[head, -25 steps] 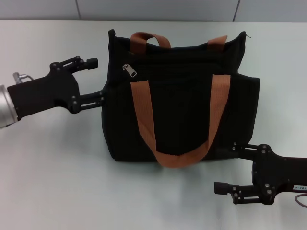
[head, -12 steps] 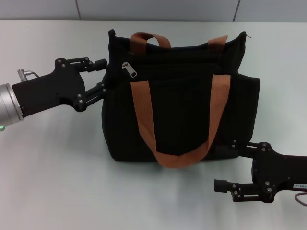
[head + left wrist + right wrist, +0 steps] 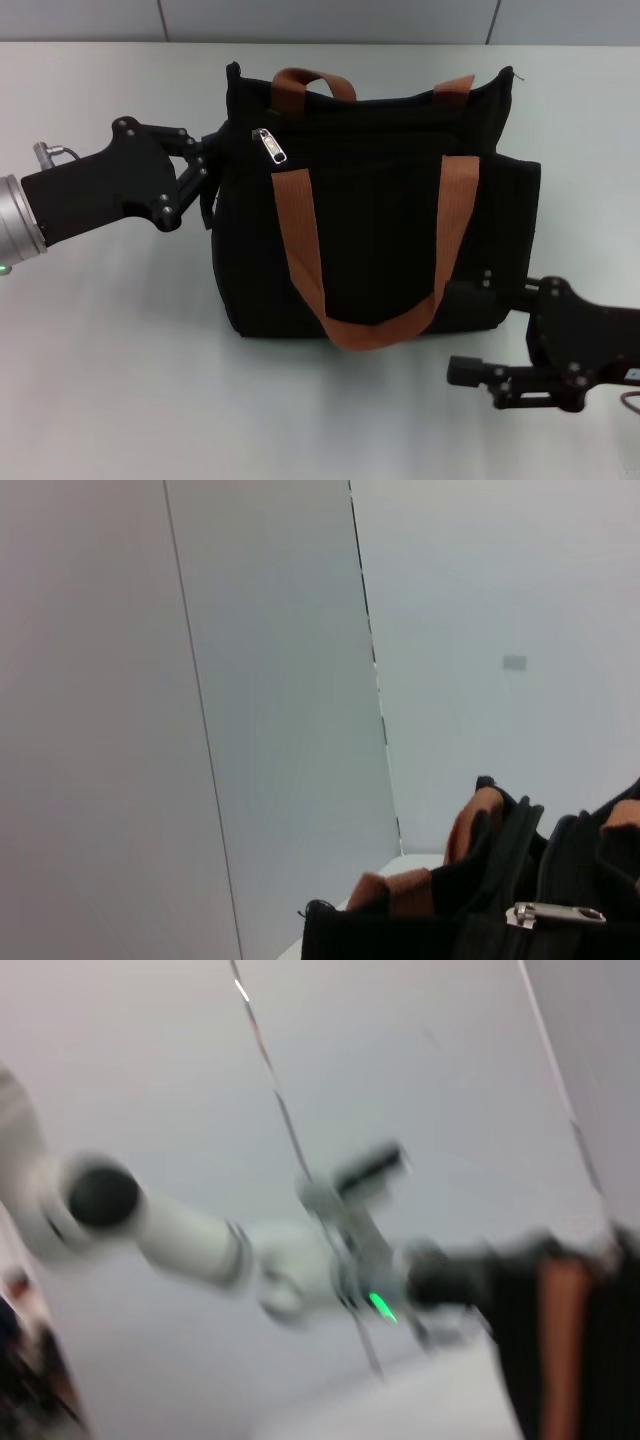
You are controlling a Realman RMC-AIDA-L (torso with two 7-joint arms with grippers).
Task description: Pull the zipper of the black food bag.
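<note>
Left gripper (image 3: 205, 170) sits at the upper left corner of the black food bag (image 3: 375, 230), its two black fingers (image 3: 200, 150) drawn in close and pressed to the bag's side seam; whether fabric lies between them cannot be told, so its state is unclear. Right gripper (image 3: 480, 335) is at the bag's lower right corner, one finger against the bag's bottom edge and the other held well out over the table (image 3: 120, 380), the jaws spread wide and gripping nothing.

One bag stands upright near the middle of the table. It has two orange-brown strap handles: the front handle (image 3: 375, 320) hangs down the face in a long loop, and the back handle (image 3: 315, 80) rises above the top edge. One silver zipper (image 3: 270, 146) shows, lying on the bag's top between the two handles, near the left corner and just beside the left gripper's fingertips. In the left wrist view the same zipper (image 3: 555, 913) lies close below the camera, with orange strap and black fabric folds beside it.

Bare table runs along the front edge, to the left under the left arm, and behind the bag up to the pale wall panels (image 3: 330, 20). The right wrist view shows a white robot arm (image 3: 200, 1240) with a green light.
</note>
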